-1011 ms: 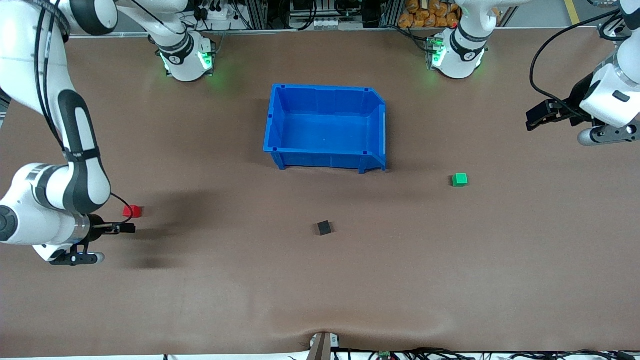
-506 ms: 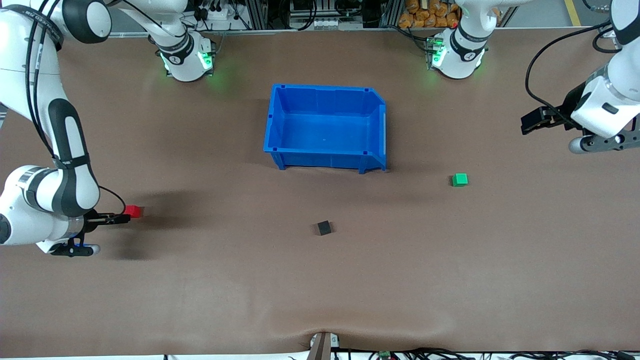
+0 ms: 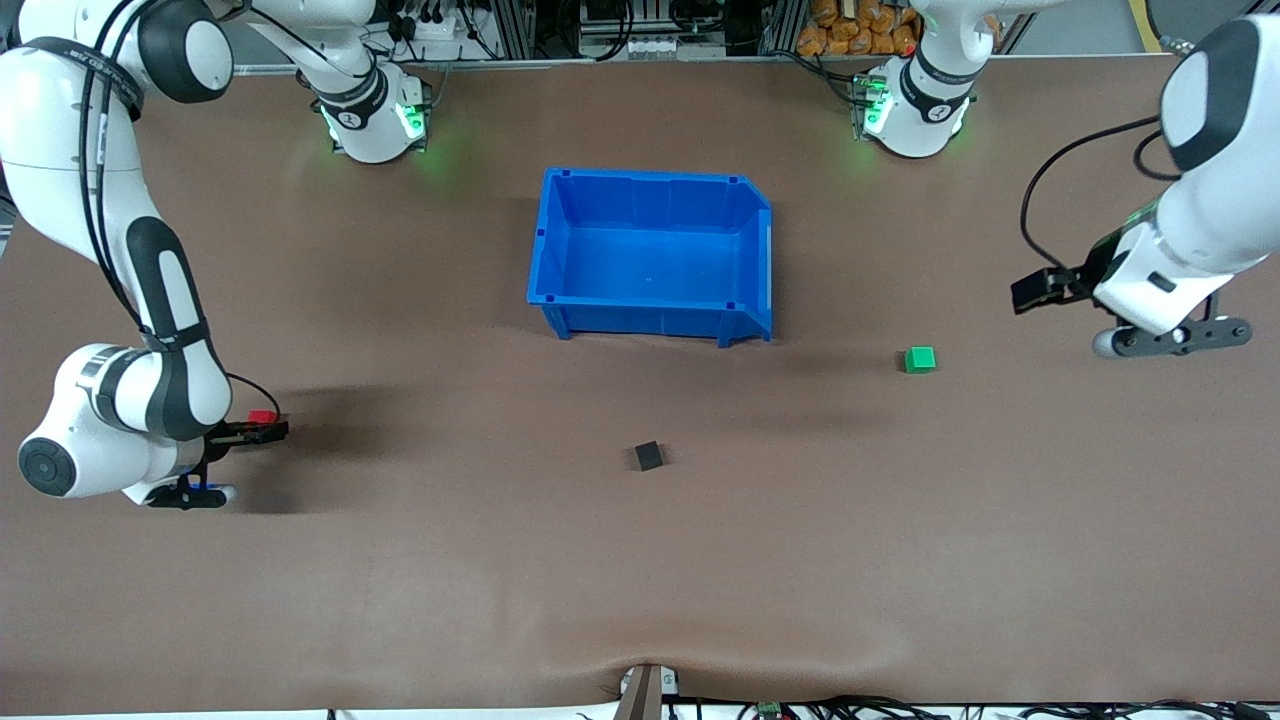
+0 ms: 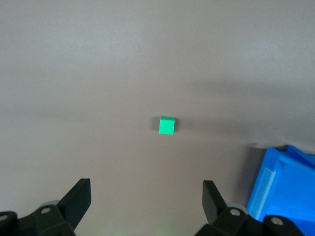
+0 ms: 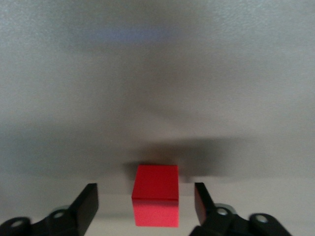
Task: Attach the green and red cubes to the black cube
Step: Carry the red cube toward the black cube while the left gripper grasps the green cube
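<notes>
Brown table point(image 3: 400, 600), right gripper point(image 3: 262, 429) low, spread around red cube point(image 5: 155, 200), apparently untouched, left gripper point(image 4: 146, 202) wide above green cube point(image 4: 167, 125)

The table point(image 3: 640, 580) carries a brown covering across its whole surface. The covering is puckered at the edge nearest the front camera, around a small metal bracket point(image 3: 645, 692). Cables point(image 3: 850, 708) run along that same edge.

A blue bin point(image 3: 650, 180) stands upright on the table, about midway between its two ends and in the half farther from the front camera. It is open-topped and rectangular, with one farther corner cut at an angle. One corner of it point(image 4: 283, 187) also shows in the left wrist view.

Past the table's farthest edge stand metal framing point(image 3: 610, 25) and orange packets point(image 3: 850, 30)
</notes>
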### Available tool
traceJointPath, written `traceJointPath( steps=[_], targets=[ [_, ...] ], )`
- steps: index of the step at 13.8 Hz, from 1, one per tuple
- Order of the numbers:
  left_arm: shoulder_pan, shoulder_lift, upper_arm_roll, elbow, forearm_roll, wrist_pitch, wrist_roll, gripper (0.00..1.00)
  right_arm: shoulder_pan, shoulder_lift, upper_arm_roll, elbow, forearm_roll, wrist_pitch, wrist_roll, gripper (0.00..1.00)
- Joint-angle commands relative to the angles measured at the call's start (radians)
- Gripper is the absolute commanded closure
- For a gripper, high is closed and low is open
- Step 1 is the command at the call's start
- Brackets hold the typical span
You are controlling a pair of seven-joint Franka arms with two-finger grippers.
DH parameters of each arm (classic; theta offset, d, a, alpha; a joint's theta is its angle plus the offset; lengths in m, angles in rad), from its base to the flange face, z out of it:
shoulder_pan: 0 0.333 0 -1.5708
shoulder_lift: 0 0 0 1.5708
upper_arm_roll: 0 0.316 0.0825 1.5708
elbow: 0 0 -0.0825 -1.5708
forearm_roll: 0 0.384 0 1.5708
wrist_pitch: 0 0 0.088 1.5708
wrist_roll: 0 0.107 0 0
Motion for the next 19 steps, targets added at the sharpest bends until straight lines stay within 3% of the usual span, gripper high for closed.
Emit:
traceJointPath(
  steps=[1, 2, 7, 10, 12, 14, 16, 19],
  targets=[
    [-0.007, -0.007, -0.003, -0.089, -0.002, 0.119, 0.001, 0.0, 0.004, -0.001, 0.001, 0.006, -0.008, -0.01, 0.005, 0.72],
    [-0.01, 0.015, -0.004, -0.097, -0.002, 0.152, 0.001, 0.0, 0.007, -0.001, 0.001, 0.006, -0.011, -0.01, 0.005, 1.0],
    [-0.03, 0.098, -0.006, -0.123, 0.003, 0.245, 0.0, 0.0, 0.007, 0.006, 0.001, 0.02, -0.008, -0.017, 0.007, 1.0],
    [-0.03, 0.14, -0.006, -0.166, 0.001, 0.356, -0.014, 0.0, 0.009, 0.006, 0.012, 0.164, 0.016, -0.245, 0.184, 1.0],
    [-0.027, 0.163, -0.006, -0.192, 0.001, 0.399, -0.08, 0.0, 0.033, 0.001, 0.027, 0.218, 0.102, -0.309, 0.348, 1.0],
    [-0.036, 0.207, -0.004, -0.196, 0.003, 0.445, -0.138, 0.0, 0.049, -0.001, 0.029, 0.219, 0.258, -0.313, 0.479, 1.0],
    [-0.036, 0.25, -0.007, -0.196, 0.079, 0.498, -0.14, 0.0, 0.084, -0.008, 0.03, 0.219, 0.395, -0.313, 0.656, 1.0],
    [-0.035, 0.301, -0.007, -0.195, 0.129, 0.545, -0.145, 0.0, 0.162, -0.004, 0.033, 0.219, 0.495, -0.297, 0.881, 1.0]
  ],
)
